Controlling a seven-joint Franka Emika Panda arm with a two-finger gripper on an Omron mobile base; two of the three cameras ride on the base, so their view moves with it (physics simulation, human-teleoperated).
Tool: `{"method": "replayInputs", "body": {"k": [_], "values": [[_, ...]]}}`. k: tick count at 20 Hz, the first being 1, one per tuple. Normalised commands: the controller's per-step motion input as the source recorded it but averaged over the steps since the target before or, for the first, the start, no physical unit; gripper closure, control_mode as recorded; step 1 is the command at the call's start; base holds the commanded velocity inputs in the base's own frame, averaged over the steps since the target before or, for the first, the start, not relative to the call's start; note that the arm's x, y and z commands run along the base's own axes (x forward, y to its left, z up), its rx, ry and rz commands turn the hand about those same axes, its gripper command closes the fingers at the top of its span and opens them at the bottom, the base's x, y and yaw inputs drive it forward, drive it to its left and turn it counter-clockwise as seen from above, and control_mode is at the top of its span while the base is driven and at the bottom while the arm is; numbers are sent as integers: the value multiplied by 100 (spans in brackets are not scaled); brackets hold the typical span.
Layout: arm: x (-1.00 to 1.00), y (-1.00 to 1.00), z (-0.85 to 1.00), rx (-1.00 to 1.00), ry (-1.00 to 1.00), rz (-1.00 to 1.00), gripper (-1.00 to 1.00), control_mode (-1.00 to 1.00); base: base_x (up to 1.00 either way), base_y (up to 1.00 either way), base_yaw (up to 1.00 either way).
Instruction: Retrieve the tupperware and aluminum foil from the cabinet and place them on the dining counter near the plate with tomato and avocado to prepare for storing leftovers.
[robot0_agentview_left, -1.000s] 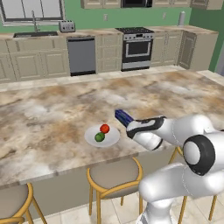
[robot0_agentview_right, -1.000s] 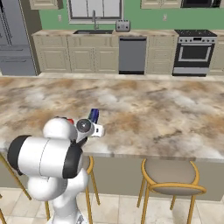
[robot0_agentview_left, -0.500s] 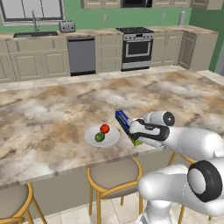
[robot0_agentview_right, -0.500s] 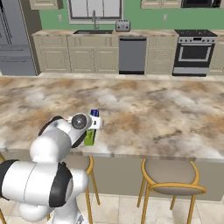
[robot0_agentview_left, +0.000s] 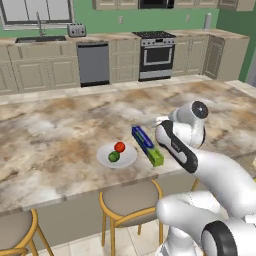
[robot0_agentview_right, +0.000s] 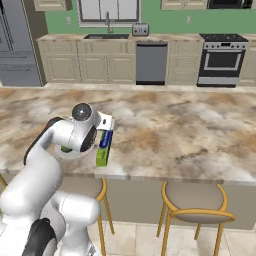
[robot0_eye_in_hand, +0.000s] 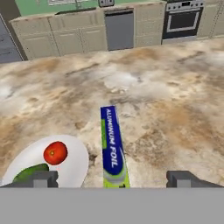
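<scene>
- The gripper (robot0_eye_in_hand: 111, 178) has let go of the aluminum foil (robot0_eye_in_hand: 112, 146) since a second ago; its fingertips (robot0_eye_in_hand: 43, 178) now stand wide apart, clear of the carton on both sides.
- The arm has lifted up, and the carton, earlier held in the jaws, now lies flat on the dining counter (robot0_agentview_left: 60, 135).
- The aluminum foil is a long slim blue box with white lettering and a lime-green end toward the robot.
- It lies just beside the white plate (robot0_agentview_left: 125, 159), which holds a red tomato (robot0_agentview_left: 119, 146) and a green avocado (robot0_agentview_left: 114, 156).
- Yellow-framed stools (robot0_agentview_right: 195, 202) stand below the marbled edge.
- Beyond, beige cabinets, a dishwasher (robot0_agentview_left: 93, 64) and a steel oven (robot0_agentview_left: 156, 56) line the green wall.
</scene>
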Motion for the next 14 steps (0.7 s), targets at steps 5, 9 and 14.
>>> {"method": "replayInputs", "body": {"k": [5,9,14], "values": [[-100,2,36,-18,16,0,-100,-100,0,0,0],[-100,11,1,-12,3,0,-100,-100,0,0,0],[-90,0,17,0,0,-1,-100,-100,0,0,0]]}}
